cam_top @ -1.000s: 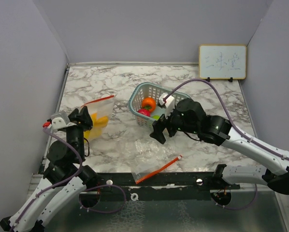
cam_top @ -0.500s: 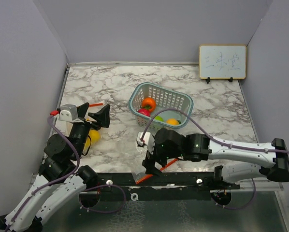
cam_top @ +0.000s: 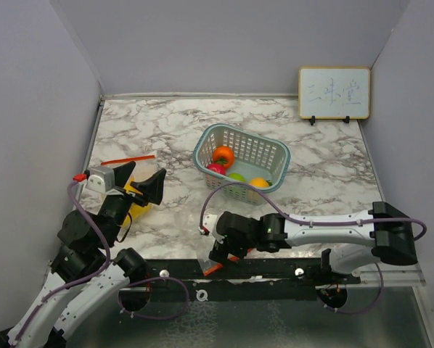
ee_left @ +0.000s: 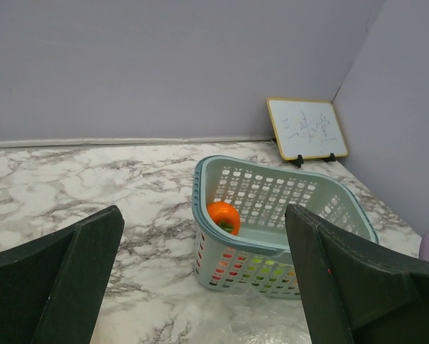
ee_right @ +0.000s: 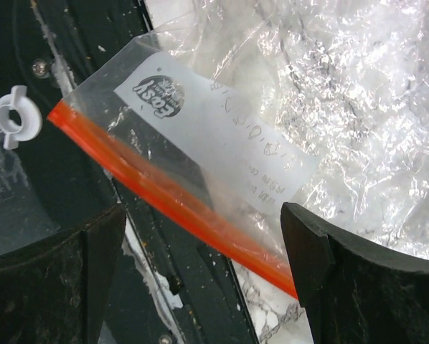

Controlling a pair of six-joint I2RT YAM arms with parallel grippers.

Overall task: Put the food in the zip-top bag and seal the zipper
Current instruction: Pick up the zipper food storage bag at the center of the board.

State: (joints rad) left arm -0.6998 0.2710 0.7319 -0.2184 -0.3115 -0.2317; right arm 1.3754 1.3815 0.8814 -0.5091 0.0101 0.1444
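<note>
A clear zip-top bag (ee_right: pixel 329 86) lies at the table's near edge, its orange-red zipper (ee_right: pixel 178 201) running between the fingers of my right gripper (ee_right: pixel 204 215), which is open and low over it (cam_top: pixel 220 254). A second clear bag holding yellow food (cam_top: pixel 138 206) lies at the left, its orange-red strip (cam_top: pixel 128 158) beyond it. My left gripper (cam_top: pixel 141 181) hovers open high above the table, holding nothing. The teal basket (cam_top: pixel 275 148) holds an orange pepper (cam_top: pixel 223 154), a red ball (cam_top: pixel 215 168), a green piece (cam_top: pixel 236 176) and a yellow-orange piece (cam_top: pixel 258 182).
A small whiteboard (cam_top: pixel 334 93) stands at the back right against the wall. Grey walls close in both sides of the marble table (cam_top: pixel 166 123). The black mounting rail (cam_top: pixel 275 270) runs along the near edge under the bag's zipper.
My left gripper has opened and let go of the left bag, which has dropped onto the table. My right arm has swung from the basket down to the bag at the near edge.
</note>
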